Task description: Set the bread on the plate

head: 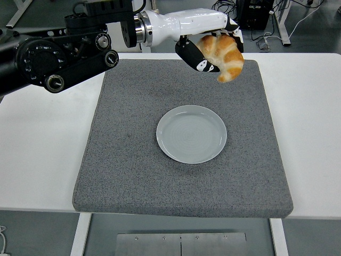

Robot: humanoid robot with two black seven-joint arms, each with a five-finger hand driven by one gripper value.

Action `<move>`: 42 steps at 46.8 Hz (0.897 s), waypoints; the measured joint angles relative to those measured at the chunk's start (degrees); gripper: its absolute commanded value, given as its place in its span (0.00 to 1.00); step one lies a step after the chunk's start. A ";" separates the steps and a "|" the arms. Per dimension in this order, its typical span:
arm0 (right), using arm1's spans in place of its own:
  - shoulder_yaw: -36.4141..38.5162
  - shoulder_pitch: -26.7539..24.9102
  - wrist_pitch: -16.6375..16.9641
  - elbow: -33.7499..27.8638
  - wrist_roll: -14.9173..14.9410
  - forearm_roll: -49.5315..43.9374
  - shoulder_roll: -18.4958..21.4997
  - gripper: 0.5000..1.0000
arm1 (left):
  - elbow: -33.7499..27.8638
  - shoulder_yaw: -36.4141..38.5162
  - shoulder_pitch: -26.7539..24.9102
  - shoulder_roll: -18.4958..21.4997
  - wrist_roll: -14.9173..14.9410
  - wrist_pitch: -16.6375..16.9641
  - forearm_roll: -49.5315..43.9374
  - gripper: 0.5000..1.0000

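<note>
A golden croissant (pixel 224 55) is held in my left hand (pixel 209 52), whose black fingers are curled around it. The hand hangs in the air over the far right part of the grey mat (pixel 133 160), beyond the plate. The pale grey plate (pixel 191 134) lies empty in the middle of the mat. My left arm (pixel 80 45) reaches in from the upper left, black with a white forearm. My right arm is not in view.
The mat lies on a white table (pixel 42 138). Cables and a black box (pixel 256 13) lie on the floor beyond the table's far edge.
</note>
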 measured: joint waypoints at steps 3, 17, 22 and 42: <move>0.00 -0.02 0.00 0.00 0.00 0.00 0.00 1.00 | 0.05 1.82 -0.02 -1.07 0.00 0.08 0.82 0.00; -0.01 0.01 0.01 0.00 0.00 0.00 0.00 1.00 | 0.71 3.67 1.35 -5.98 0.46 0.66 2.45 0.00; 0.00 0.02 0.01 0.00 0.00 0.00 0.00 1.00 | 1.97 5.55 1.87 -6.34 0.54 1.37 4.22 0.00; 0.00 -0.03 -0.01 0.00 0.00 0.00 0.00 1.00 | 5.35 7.55 9.03 -7.07 0.61 3.35 9.42 0.00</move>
